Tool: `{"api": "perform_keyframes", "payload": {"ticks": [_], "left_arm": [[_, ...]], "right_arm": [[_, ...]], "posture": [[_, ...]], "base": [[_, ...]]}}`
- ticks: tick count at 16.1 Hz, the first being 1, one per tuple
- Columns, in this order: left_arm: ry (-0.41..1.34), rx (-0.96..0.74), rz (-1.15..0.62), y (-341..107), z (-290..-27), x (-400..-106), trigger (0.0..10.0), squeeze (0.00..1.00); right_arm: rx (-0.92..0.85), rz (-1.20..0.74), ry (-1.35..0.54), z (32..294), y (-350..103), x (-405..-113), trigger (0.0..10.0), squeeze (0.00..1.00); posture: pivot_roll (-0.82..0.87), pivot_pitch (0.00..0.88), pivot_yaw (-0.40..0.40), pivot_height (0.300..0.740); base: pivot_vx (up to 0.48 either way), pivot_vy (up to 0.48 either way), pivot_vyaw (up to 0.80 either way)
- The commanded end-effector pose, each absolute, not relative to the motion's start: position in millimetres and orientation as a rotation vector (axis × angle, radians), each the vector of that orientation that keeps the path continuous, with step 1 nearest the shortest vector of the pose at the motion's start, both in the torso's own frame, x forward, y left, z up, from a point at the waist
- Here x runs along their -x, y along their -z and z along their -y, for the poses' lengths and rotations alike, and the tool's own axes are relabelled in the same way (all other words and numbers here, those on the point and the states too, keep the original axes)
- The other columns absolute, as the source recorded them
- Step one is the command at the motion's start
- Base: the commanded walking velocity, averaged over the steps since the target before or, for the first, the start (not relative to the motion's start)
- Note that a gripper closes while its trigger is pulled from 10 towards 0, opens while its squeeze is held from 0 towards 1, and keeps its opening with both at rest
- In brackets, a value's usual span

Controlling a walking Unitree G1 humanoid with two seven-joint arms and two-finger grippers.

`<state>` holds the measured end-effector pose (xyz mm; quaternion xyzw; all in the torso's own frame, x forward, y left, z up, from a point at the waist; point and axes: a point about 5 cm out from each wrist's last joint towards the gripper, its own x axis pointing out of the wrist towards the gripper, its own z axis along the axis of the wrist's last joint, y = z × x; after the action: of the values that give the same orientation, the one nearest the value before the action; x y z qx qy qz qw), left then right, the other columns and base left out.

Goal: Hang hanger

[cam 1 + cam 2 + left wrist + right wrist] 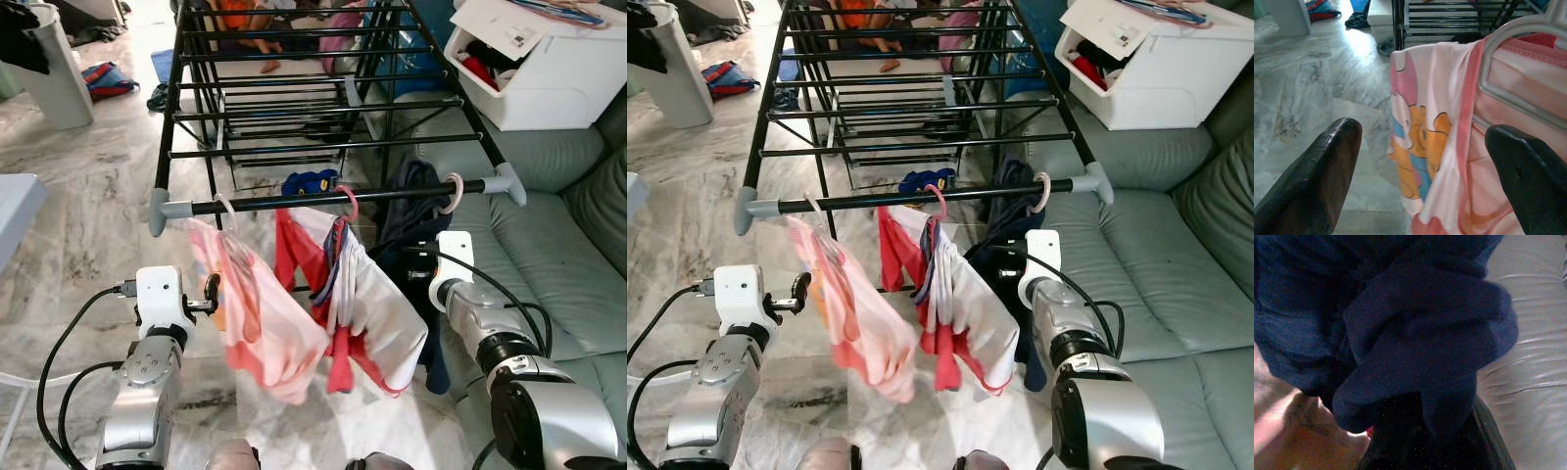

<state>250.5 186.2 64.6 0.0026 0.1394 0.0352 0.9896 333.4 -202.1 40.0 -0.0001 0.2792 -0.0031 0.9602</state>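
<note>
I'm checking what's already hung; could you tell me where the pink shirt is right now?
The pink shirt hangs on a white hanger at the left end of the rack's front bar, just ahead of the open left gripper, with the red garment to its right.

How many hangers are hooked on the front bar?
3. A white hook near the bar's left end, a pink one in the middle, a pale one near the right end. More could be hidden by clothes.

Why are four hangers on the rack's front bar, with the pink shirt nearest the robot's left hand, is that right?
Not quite: three hangers hang on the front bar, as the left eye view shows. The pink shirt is indeed nearest the left hand.
</note>
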Motion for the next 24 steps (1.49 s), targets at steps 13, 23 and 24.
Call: {"api": "perform_keyframes", "payload": {"ticks": [13,23,24], "left_arm": [[-0.048,-0.023,-0.286,-65,-179,-259,10.0,0.00],[-0.006,-0.016,-0.281,-62,-167,-268,10.0,0.00],[-0.008,-0.015,-0.283,-61,-168,-267,10.0,0.00]], "right_arm": [[-0.017,-0.565,0.146,238,-36,-322,10.0,1.00],[0.051,-0.351,0.160,248,-46,-315,10.0,1.00],[0.063,-0.308,0.160,249,-49,-314,10.0,1.00]], "posture": [[0.12,0.000,-0.008,0.740],[0.07,0.000,0.015,0.740],[0.07,0.000,0.014,0.740]], "base": [[0.000,0.000,0.00],[0.000,0.000,0.00],[0.000,0.000,0.00]]}}
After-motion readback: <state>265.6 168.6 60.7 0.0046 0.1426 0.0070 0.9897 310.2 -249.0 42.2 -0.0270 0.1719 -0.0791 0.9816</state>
